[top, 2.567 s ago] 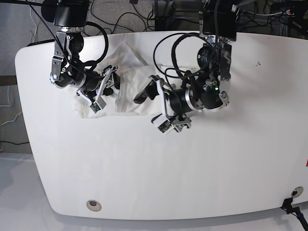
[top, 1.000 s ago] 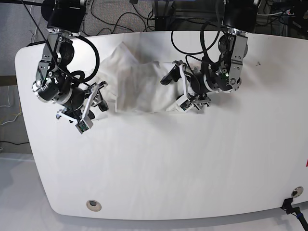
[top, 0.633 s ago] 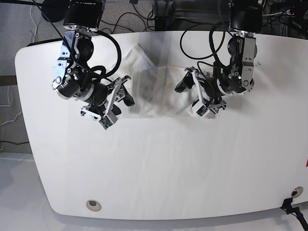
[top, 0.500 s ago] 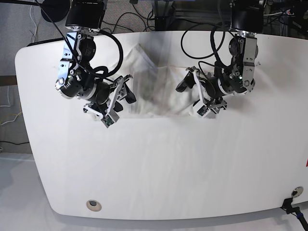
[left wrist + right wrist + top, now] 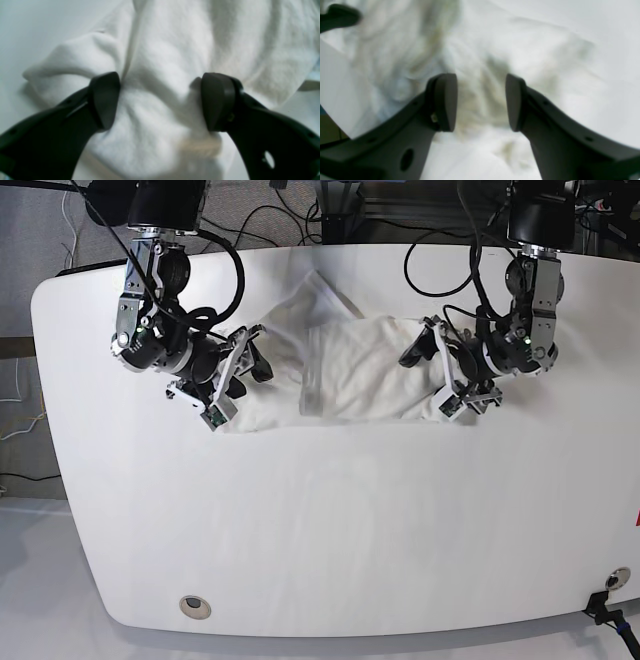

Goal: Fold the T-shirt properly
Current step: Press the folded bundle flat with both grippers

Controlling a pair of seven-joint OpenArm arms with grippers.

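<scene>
There was one T-shirt (image 5: 345,375), white and bunched, stretched between two hands: the left hand (image 5: 440,375) at one end and the right hand (image 5: 235,375) at the other. Each hand carried two dark fingers (four in all), spread with cloth between them. One tabletop (image 5: 330,520) lay under both hands. Two round fittings sat in it, well away from either hand: one (image 5: 195,607), another (image 5: 617,578).

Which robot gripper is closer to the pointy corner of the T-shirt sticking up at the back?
The right gripper. It sits just below and to the side of that raised corner of the T-shirt; the left gripper is at the shirt's opposite end.
</scene>
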